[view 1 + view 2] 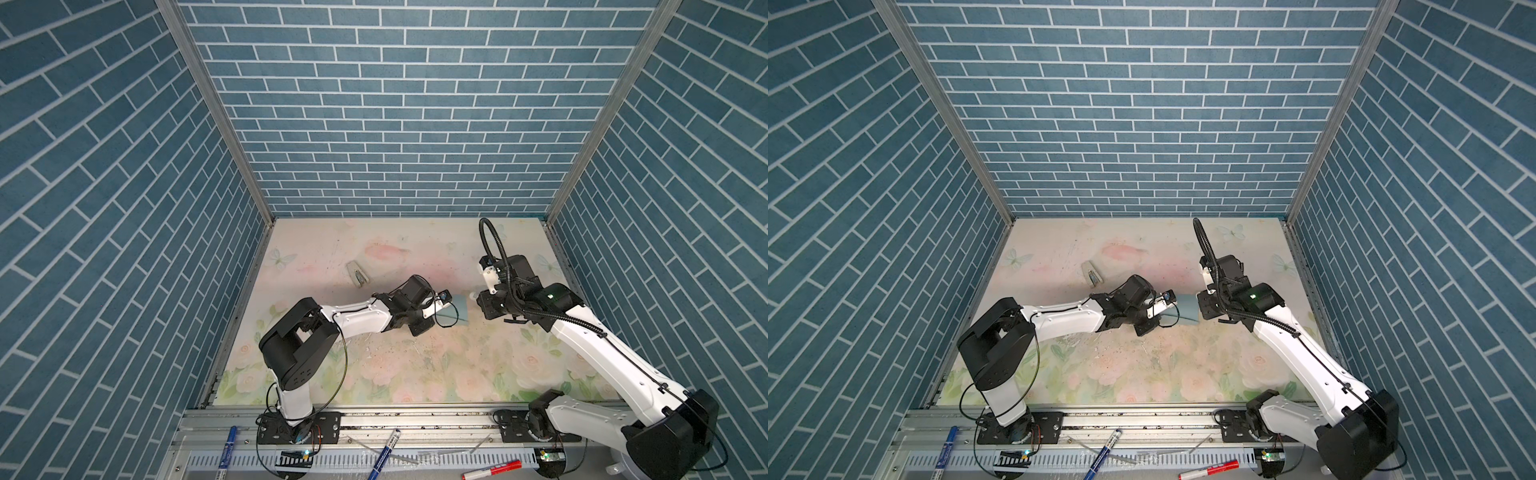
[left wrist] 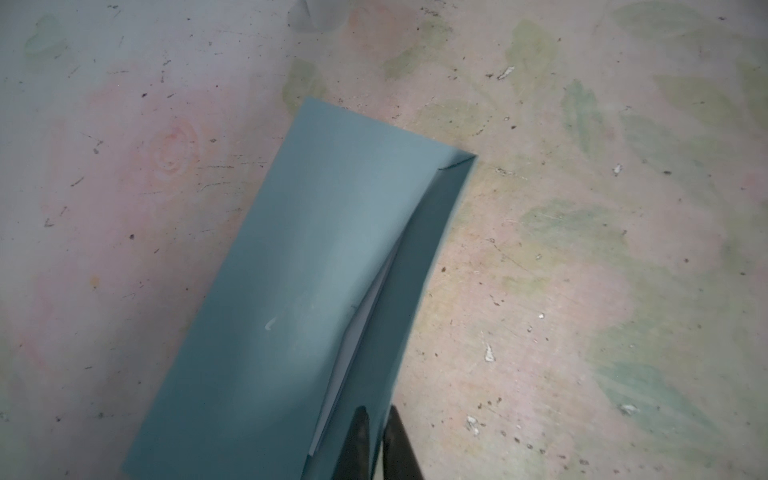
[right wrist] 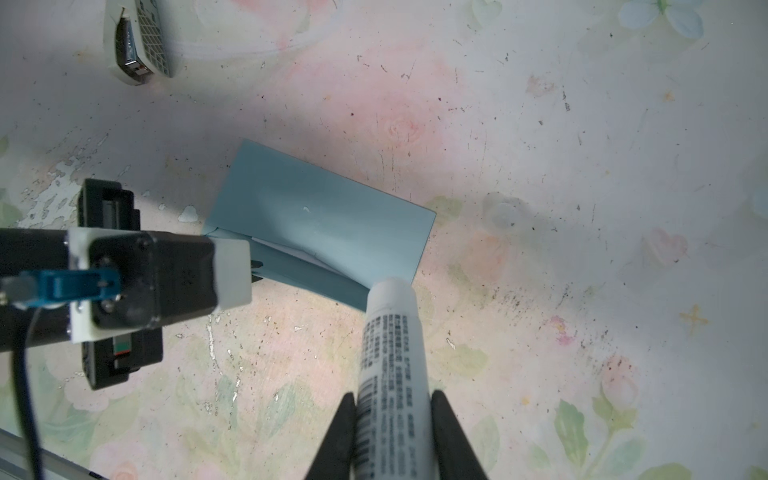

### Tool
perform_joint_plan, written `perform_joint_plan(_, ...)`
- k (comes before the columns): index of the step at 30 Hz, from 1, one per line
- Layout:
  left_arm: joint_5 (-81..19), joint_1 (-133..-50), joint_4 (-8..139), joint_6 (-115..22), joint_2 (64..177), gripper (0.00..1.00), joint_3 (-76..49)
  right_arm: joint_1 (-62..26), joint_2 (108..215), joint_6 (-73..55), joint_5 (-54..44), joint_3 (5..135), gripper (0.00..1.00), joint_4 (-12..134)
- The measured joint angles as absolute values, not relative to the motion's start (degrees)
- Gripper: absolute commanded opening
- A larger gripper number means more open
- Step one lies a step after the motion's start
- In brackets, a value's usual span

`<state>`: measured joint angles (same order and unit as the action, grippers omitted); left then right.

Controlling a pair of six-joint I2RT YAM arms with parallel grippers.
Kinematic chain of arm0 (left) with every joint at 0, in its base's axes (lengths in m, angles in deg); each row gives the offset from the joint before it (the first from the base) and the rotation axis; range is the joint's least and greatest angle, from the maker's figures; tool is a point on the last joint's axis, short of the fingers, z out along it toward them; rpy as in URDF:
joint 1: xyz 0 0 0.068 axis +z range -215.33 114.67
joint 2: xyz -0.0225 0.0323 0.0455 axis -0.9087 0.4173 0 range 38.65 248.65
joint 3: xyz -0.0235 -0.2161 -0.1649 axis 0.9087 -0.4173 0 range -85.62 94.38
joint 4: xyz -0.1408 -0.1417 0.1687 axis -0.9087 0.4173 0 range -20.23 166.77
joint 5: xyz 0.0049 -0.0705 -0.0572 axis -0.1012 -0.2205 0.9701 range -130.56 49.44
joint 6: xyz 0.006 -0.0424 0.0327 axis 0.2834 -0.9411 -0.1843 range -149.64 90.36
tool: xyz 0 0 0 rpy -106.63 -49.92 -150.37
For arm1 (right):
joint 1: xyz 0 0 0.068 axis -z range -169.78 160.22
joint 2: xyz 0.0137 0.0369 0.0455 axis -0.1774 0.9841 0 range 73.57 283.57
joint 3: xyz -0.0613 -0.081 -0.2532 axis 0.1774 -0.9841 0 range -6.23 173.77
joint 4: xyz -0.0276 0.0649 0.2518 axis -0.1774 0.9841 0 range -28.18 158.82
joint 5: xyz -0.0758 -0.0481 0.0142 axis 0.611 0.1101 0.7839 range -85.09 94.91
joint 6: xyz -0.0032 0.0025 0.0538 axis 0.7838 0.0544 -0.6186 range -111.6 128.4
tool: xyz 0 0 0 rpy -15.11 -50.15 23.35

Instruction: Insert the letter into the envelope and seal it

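The flowered table (image 1: 374, 374) carries the teal envelope (image 3: 324, 216) near its middle. The letter (image 2: 360, 320) sits inside, only a white sliver showing. The left claw (image 2: 376, 415) is clenched on the flap, apparently holding it open so the right claw (image 3: 393, 397), grasping a glue stick (image 3: 386, 332), can coat it.

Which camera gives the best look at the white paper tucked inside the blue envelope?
The left wrist view: the letter shows as a long white sliver inside the envelope. The right wrist view shows only a shorter sliver; in both top views it is too small to make out.
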<state>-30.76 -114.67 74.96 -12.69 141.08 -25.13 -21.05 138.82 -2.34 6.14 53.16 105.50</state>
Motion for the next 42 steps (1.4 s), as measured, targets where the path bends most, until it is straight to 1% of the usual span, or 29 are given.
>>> perform_joint_plan(1, -31.4, -115.0, 74.8, -13.1, 140.9, 0.00, -25.2, -21.0, 139.0, -2.3, 5.8, 53.2, 0.00, 105.5)
perform_joint_plan(4, -34.7, -116.4, 74.2, -15.2, 139.0, 0.00, -26.9, -21.0, 139.5, -2.3, 4.8, 53.2, 0.00, 105.5)
perform_joint_plan(13, -45.3, -123.0, 72.8, -22.4, 127.8, 0.00, -35.9, -21.0, 142.1, -2.3, 2.1, 53.3, 0.00, 106.0)
perform_joint_plan(15, -45.6, -124.0, 73.0, -23.7, 127.0, 0.05, -36.6, -21.0, 142.8, -2.3, 1.5, 53.4, 0.00, 106.2)
perform_joint_plan(19, -43.9, -124.7, 72.7, -26.8, 125.8, 0.21, -38.4, -21.0, 144.4, -2.3, -0.6, 54.7, 0.00, 107.1)
perform_joint_plan(21, -42.9, -124.7, 72.4, -28.4, 124.4, 0.37, -39.9, -21.0, 144.9, -2.2, -1.6, 55.5, 0.00, 107.3)
perform_joint_plan(23, -42.3, -124.6, 72.0, -30.3, 121.9, 0.55, -41.5, -21.0, 145.4, -2.1, -2.5, 56.6, 0.00, 107.6)
perform_joint_plan(27, -40.6, -122.8, 71.7, -34.6, 115.9, 0.68, -42.7, -21.0, 146.0, -1.9, -3.8, 58.1, 0.00, 107.9)
perform_joint_plan(29, -38.5, -120.4, 70.8, -37.3, 114.2, 0.71, -42.7, -21.0, 146.2, -1.8, -4.7, 58.2, 0.00, 107.9)
perform_joint_plan(33, -35.2, -114.8, 69.8, -42.2, 114.8, 0.74, -42.7, -21.0, 147.3, -1.8, -6.1, 58.2, 0.00, 107.9)
perform_joint_plan(42, -32.1, -114.1, 72.7, -44.9, 124.3, 0.73, -41.9, -21.1, 149.2, -1.8, -8.0, 58.5, 0.00, 107.9)
